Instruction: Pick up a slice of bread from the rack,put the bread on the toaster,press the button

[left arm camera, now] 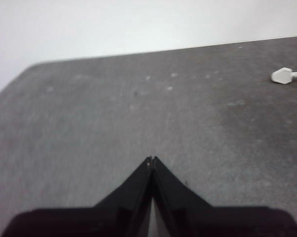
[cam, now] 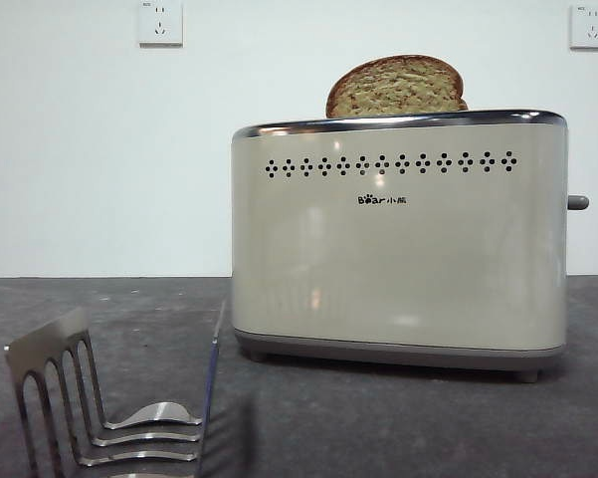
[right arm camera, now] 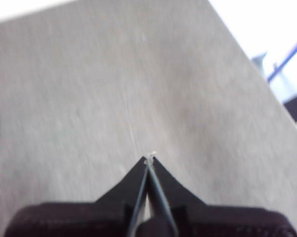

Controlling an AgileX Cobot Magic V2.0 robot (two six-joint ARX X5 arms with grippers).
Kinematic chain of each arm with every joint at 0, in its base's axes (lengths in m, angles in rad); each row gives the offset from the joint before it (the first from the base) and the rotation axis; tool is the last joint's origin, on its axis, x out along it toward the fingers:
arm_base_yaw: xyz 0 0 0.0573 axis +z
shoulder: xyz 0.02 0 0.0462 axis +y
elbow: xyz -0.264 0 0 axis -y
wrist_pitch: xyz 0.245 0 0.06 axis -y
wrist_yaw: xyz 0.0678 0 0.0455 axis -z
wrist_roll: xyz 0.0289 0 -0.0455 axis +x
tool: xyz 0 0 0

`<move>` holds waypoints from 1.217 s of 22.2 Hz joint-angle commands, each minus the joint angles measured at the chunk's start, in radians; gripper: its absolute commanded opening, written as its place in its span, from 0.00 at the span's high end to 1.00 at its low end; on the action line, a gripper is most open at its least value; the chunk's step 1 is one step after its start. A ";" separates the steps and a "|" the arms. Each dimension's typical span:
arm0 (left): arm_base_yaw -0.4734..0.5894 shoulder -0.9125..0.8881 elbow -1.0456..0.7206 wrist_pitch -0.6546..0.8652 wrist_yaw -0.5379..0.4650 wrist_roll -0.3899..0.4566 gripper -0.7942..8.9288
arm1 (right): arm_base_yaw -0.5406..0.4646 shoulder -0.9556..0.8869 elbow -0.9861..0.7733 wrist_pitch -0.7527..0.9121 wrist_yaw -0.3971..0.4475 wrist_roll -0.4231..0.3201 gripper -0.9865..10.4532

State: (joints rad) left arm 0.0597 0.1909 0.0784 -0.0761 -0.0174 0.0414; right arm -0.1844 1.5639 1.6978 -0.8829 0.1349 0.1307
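Bread (cam: 396,88) sits in the toaster (cam: 398,244) slot, top showing; rack (cam: 99,403) empty. Only the button (cam: 577,202) is left. Left gripper (left arm camera: 152,159) and right gripper (right arm camera: 149,159) are both clenched, holding nothing, over bare table (left arm camera: 113,113). You'd bring one down onto the lever.

Low front camera close to the toaster (cam: 398,244); wrist cameras over grey table (left arm camera: 113,113).
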 commanded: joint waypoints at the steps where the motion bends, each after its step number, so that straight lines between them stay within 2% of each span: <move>1: 0.003 -0.052 -0.054 0.013 -0.033 -0.090 0.92 | 0.000 0.010 0.002 0.038 0.004 -0.005 0.91; 5: 0.003 -0.100 -0.071 -0.094 -0.035 -0.077 0.92 | 0.000 0.010 0.002 0.052 0.004 -0.005 0.91; 13: 0.003 -0.190 -0.071 -0.082 -0.003 -0.067 0.92 | 0.000 0.010 0.002 0.052 0.004 -0.005 0.91; 27: 0.003 -0.177 -0.071 -0.067 -0.002 -0.067 0.92 | 0.000 0.010 0.002 0.052 0.004 -0.005 0.91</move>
State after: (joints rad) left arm 0.0601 0.0143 0.0185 -0.1482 -0.0216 -0.0269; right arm -0.1844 1.5642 1.6978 -0.8364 0.1349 0.1307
